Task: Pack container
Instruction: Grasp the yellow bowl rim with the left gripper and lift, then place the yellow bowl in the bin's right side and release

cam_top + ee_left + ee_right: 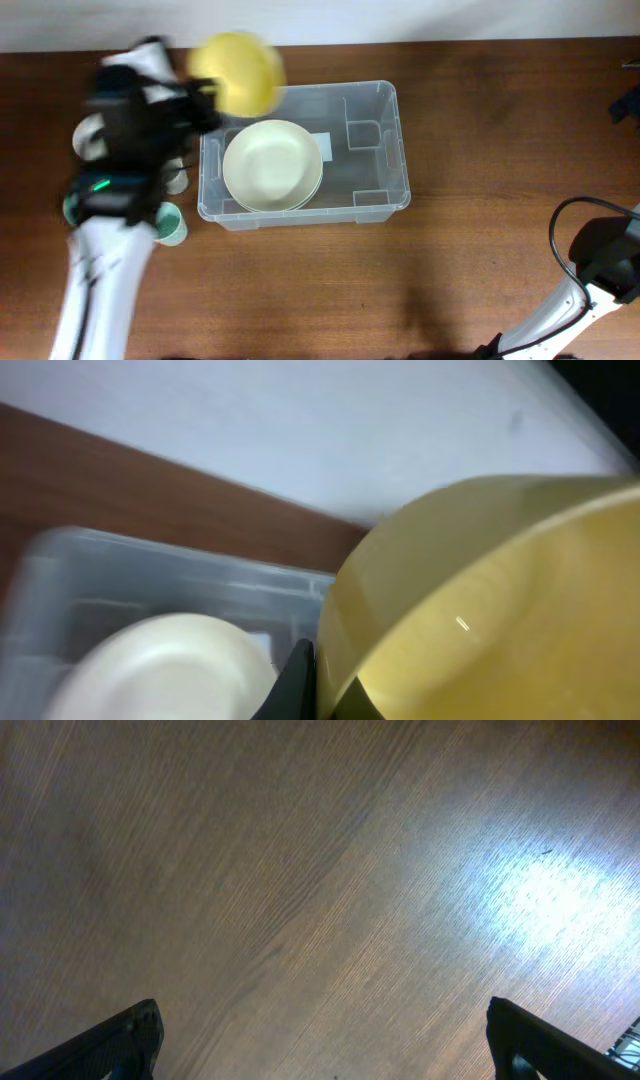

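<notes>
1. A robot lab bench: a left arm [100, 270] and a right arm [590, 290], white and black, stand at the near edge of a wood-grain table [480, 150].
2. A plain white wall [420, 20] lines the table's far edge.
3. A loose black cable [553, 240] loops beside the right arm.
4. The only goods are household props, among them a clear container [395, 140], a yellow bowl [240, 72] and a cream bowl [272, 165].

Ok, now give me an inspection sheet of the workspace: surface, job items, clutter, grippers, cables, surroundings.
Surface: brown wooden table.
Job's things: clear container mid-table, cream bowl lying in its left half; yellow bowl held above its far-left corner.
Clutter: teal cup and pale cup left of the container, beside the left arm.
Grippers: left gripper shut on the yellow bowl; right gripper open, holding nothing, over the table.
Cables: black cable looping by the right arm.
Surroundings: white surface beyond the table's far edge; dark thing at the right edge, unclear.
</notes>
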